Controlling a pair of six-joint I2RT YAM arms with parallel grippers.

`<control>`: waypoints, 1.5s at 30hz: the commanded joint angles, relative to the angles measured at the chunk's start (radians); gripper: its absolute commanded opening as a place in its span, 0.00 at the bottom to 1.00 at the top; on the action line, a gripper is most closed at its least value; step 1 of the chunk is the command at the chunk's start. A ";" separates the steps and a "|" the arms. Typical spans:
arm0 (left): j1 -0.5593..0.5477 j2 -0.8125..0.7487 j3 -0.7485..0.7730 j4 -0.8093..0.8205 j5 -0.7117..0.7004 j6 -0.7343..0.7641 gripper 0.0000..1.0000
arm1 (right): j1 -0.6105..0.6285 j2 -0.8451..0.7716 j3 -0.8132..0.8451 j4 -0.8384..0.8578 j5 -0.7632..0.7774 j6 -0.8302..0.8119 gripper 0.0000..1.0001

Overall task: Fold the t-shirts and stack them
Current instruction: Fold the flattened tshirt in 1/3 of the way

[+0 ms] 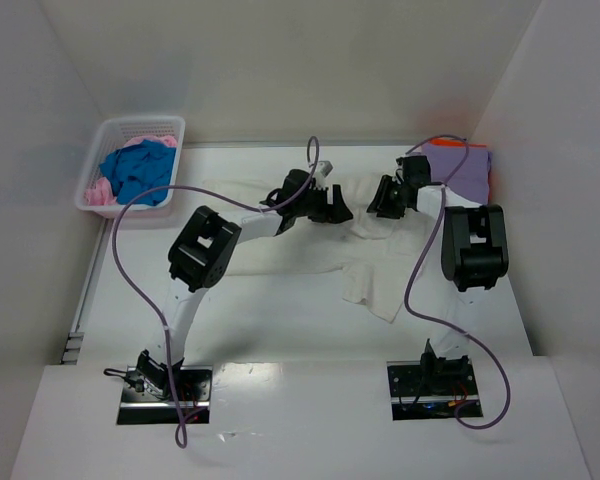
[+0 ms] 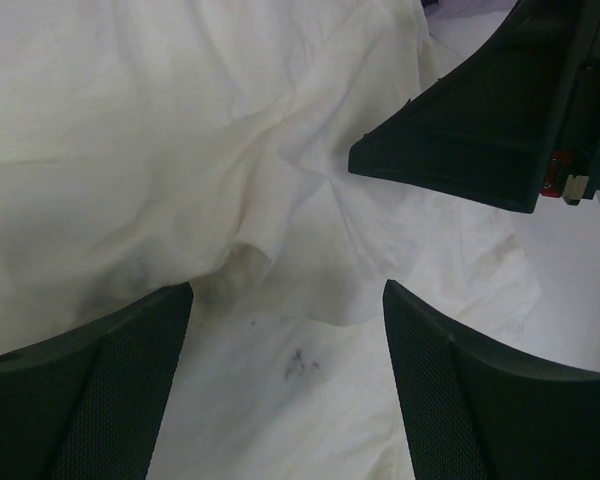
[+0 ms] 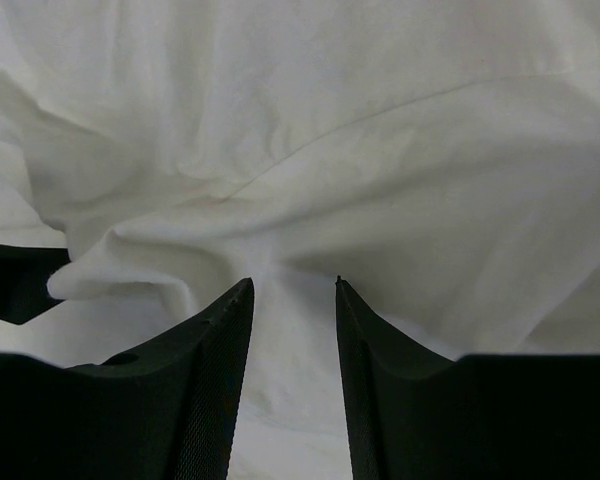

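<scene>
A large cream-white t-shirt (image 1: 370, 285) lies spread and wrinkled across the middle of the table. Both grippers are down at its far edge, close together. My left gripper (image 1: 335, 208) (image 2: 288, 290) is open wide just above the cloth (image 2: 180, 150), which has a small raised fold ahead of its fingers. My right gripper (image 1: 385, 200) (image 3: 293, 282) stands with its jaws partly apart, and a ridge of the white shirt (image 3: 330, 120) runs into the gap between them. A lavender-purple shirt (image 1: 472, 170) lies on an orange one (image 1: 450, 146) at the far right.
A white lattice basket (image 1: 140, 122) at the far left holds a blue shirt (image 1: 140, 170) and a pink one (image 1: 98, 192). White walls close in the table on three sides. One finger of the right gripper (image 2: 470, 130) shows in the left wrist view, close by.
</scene>
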 commanded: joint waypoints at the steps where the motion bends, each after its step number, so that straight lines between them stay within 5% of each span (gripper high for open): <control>1: -0.013 0.031 0.042 0.077 0.040 -0.028 0.84 | 0.005 0.011 0.051 0.027 0.010 -0.002 0.44; 7: -0.022 0.031 0.031 0.077 0.029 -0.037 0.77 | 0.005 0.031 0.060 0.027 0.010 -0.002 0.44; 21: -0.022 -0.032 -0.064 0.068 0.009 -0.076 0.31 | 0.014 0.070 0.079 0.027 0.032 -0.002 0.40; 23: -0.022 -0.043 -0.073 0.068 -0.014 -0.076 0.34 | 0.014 0.070 0.079 0.027 0.032 -0.002 0.40; 27: -0.022 -0.073 -0.082 0.068 -0.054 -0.061 0.71 | 0.014 0.070 0.079 0.027 0.032 -0.002 0.40; 30: -0.022 -0.083 -0.073 0.043 -0.074 -0.025 0.80 | 0.014 0.070 0.079 0.027 0.032 -0.002 0.40; 45: -0.031 0.003 0.085 -0.089 -0.120 0.098 0.68 | 0.014 0.080 0.088 0.018 0.032 -0.002 0.39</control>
